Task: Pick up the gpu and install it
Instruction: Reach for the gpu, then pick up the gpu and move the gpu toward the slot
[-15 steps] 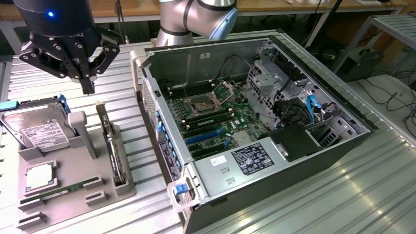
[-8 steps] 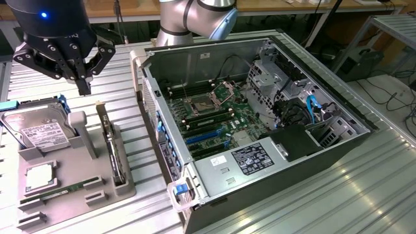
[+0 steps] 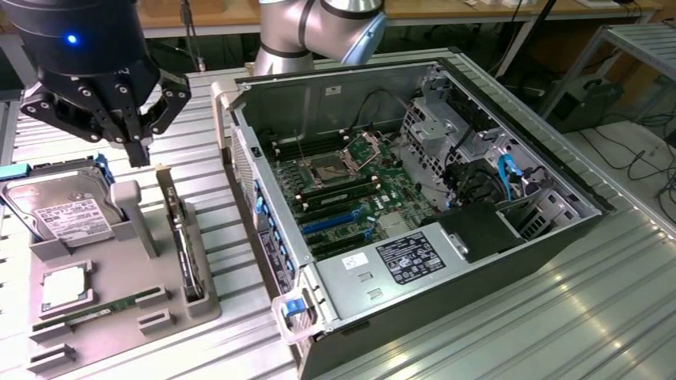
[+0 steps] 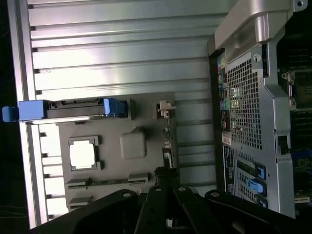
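Black fingers (closed) hover near upright gpu.

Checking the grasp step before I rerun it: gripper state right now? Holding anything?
Gripper: shut, holding nothing, hovering near one end of the gpu.

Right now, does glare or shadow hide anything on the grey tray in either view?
Wrist view: glare washes the chip to plain white and streaks the table; the gripper is a dark silhouette. Exterior view: even light on the tray, the chip only shiny, a soft sheen on the table.
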### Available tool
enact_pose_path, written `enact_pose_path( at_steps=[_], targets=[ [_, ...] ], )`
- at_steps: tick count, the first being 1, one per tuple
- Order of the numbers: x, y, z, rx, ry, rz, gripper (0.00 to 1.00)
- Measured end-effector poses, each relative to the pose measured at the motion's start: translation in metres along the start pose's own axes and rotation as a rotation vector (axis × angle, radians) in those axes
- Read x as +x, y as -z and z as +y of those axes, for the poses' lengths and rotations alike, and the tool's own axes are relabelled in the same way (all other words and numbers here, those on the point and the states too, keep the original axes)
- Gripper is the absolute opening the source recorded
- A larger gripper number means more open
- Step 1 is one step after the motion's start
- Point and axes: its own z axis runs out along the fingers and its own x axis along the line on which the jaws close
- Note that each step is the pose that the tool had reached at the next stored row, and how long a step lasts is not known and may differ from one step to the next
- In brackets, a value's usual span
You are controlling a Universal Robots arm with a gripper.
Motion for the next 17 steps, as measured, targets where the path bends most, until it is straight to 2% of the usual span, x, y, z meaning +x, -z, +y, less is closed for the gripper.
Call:
enact_pose_path(
  at_steps=[2,8,17],
  targets=[
    [0.0,-0.0005,-0.0067,0.0,0.0,0.0,0.11],
    [-0.001,-0.0021,-0.0196,0.0001,0.0,0.0,0.11],
    [-0.001,-0.0021,-0.0204,0.0001,0.0,0.0,0.11]
  ],
)
